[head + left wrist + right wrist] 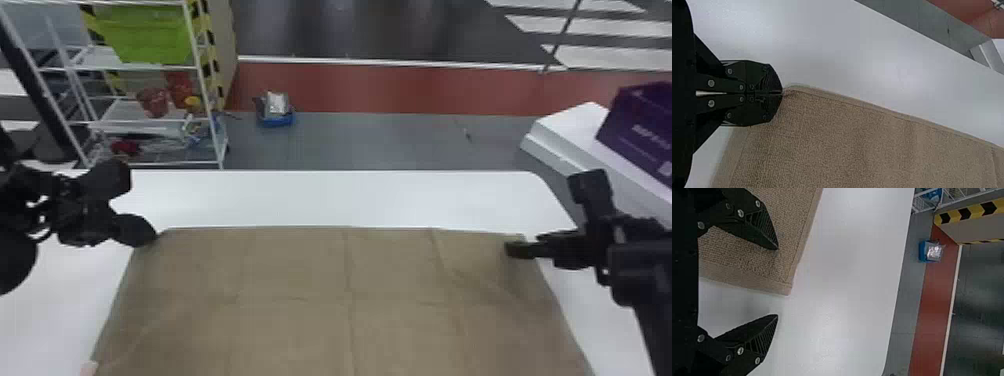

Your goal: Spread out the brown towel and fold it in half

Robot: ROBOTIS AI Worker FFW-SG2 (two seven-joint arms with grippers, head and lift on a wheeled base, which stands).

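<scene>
The right claw [777, 282], fingers wide, is over the far-right corner of the brown towel [300, 275], the corner it presumably must grip next, the far hem running left across the counter [320, 197] to the left claw [782, 93], pinched on the far-left corner.

Comes to one brown woven-cloth towel [300, 270], one smooth white table [350, 197], two black flat-fingered grippers (left gripper [150, 237], right gripper [520, 249]), one purple rectangular box [635, 135], one white metal shelf rack [213, 131], one lime-green bin [150, 37].
</scene>
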